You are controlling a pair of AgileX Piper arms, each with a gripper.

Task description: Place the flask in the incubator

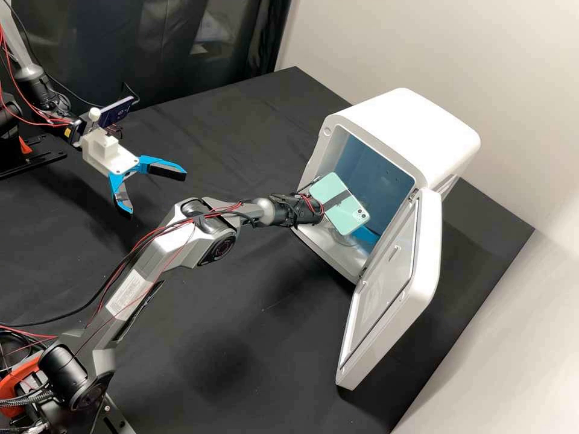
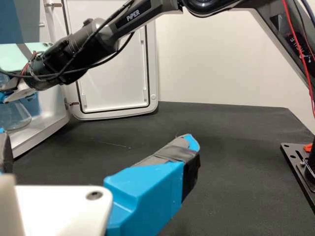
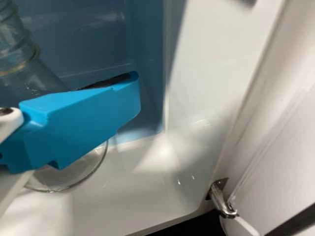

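At the right edge of the black tabletop (image 1: 241, 132): white box-shaped incubator with a blue interior (image 1: 410, 120). Its opening faces the tabletop's middle, and its white windowed door (image 1: 392, 283) is swung open to one side. A small metal hinge (image 3: 222, 200) sits at the door's lower corner.

Inside the chamber, near the front sill: clear glass conical flask (image 3: 22, 69), upright, with its round base on the white floor.

In the way: dark grey right arm (image 1: 181, 241), strung with red and black cables (image 1: 151, 241), reaching through the opening. A mint-green phone (image 1: 338, 202) strapped at its wrist covers most of the flask and the right pincer (image 2: 14, 93) in the high view.

In the right wrist view, one bright blue finger (image 3: 78, 120) lies across the flask's lower cone. The flask's neck is cut off at the frame edge and the second finger cannot be seen. Whether this pincer grips the flask or merely stands beside it cannot be told.

Toward the tabletop's left edge, well apart from the incubator: left pincer (image 1: 154, 191), held above the surface. Its fingers are spread wide with nothing between them. A dark phone (image 1: 117, 111) is mounted above its white body.

The left wrist view shows the flask partly hidden behind the right arm's wrist.
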